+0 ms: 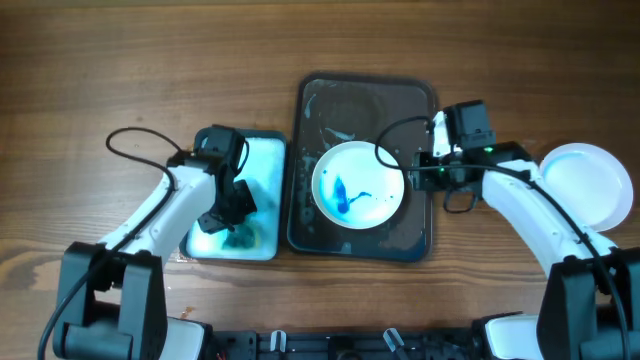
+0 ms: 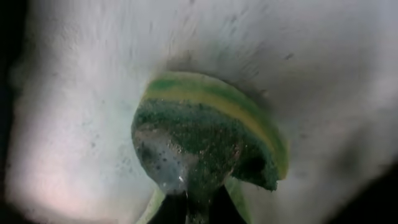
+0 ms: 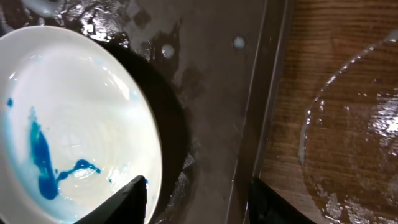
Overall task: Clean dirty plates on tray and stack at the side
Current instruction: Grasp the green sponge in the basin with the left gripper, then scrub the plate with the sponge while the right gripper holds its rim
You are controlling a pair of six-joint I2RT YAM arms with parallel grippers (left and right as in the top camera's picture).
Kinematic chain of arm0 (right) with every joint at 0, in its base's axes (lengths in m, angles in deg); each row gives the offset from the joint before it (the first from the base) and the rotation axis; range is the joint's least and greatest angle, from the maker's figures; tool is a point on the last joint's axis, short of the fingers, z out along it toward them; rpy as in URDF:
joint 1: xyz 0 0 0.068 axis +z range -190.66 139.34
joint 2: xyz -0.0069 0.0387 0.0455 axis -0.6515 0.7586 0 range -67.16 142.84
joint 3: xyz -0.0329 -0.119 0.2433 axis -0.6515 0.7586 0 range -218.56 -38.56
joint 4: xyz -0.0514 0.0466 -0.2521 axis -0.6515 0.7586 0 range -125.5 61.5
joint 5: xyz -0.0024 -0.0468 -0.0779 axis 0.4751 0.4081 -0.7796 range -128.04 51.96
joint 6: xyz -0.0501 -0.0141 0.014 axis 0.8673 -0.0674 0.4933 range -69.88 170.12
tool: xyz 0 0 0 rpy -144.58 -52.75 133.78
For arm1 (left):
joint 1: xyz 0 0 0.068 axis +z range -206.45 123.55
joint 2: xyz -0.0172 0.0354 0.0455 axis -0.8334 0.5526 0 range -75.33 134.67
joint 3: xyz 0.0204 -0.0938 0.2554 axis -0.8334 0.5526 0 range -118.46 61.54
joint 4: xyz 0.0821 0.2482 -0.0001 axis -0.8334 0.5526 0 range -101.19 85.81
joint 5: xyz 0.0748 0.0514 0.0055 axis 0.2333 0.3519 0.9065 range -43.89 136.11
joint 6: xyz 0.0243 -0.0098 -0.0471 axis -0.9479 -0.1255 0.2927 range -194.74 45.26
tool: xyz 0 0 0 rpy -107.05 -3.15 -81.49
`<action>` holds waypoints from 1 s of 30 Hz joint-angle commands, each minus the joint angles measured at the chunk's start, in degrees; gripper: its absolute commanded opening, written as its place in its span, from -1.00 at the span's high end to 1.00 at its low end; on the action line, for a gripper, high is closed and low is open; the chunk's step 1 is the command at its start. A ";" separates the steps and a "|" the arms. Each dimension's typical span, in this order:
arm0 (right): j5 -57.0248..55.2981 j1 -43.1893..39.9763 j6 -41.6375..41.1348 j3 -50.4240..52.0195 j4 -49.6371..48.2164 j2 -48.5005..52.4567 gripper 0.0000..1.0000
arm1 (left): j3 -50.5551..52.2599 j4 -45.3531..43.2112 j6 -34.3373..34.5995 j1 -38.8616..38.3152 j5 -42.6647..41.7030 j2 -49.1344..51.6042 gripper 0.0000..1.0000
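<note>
A white plate with blue smears lies on the dark grey tray. It also shows in the right wrist view, with the tray beside it. My right gripper is open at the plate's right rim, one finger over the plate, the other over the tray rim. A clean white plate lies on the table at the far right. My left gripper is shut on the green and yellow sponge in the white tray. A third plate is not in view.
The white sponge tray stands just left of the dark tray, almost touching it. A wet round mark shows on the wood right of the dark tray. Cables loop over both arms.
</note>
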 commanded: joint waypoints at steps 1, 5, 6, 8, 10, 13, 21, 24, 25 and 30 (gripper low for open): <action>9.14 -0.42 5.68 0.52 -0.83 0.92 0.07 | -13.27 8.02 -4.61 0.24 0.00 -0.96 0.92; 11.06 -0.37 5.31 3.76 -4.63 3.98 0.09 | -28.48 17.66 -7.15 0.04 -0.37 -1.07 0.92; 11.69 -0.20 5.53 4.07 -6.16 5.42 0.12 | -30.86 18.64 -7.34 -0.15 -1.53 -1.11 0.92; 11.50 0.39 5.29 4.17 -9.49 8.07 0.27 | -33.29 17.29 -7.30 -1.22 -6.75 -1.18 0.92; 9.29 1.22 4.22 4.17 -12.92 11.15 0.48 | -33.27 14.99 -6.93 -2.60 -10.71 -0.59 0.92; 0.74 1.46 -4.20 4.13 -13.94 12.57 0.92 | -33.24 11.61 -3.19 -6.88 -11.43 2.54 0.92; 0.74 1.46 -8.57 4.15 -12.04 11.93 0.91 | -31.71 -4.04 2.25 -18.56 -18.25 17.27 0.92; 0.74 1.46 -8.39 4.15 -11.32 11.93 0.91 | -31.71 -10.60 3.43 -22.62 -18.38 25.94 0.92; 0.74 1.46 -8.39 4.15 -11.13 11.93 0.91 | -31.71 -11.65 3.54 -23.41 -18.60 28.61 0.92; 1.44 1.46 -8.17 4.15 -10.71 11.93 0.91 | -31.93 -3.91 1.70 -22.91 2.78 31.67 0.92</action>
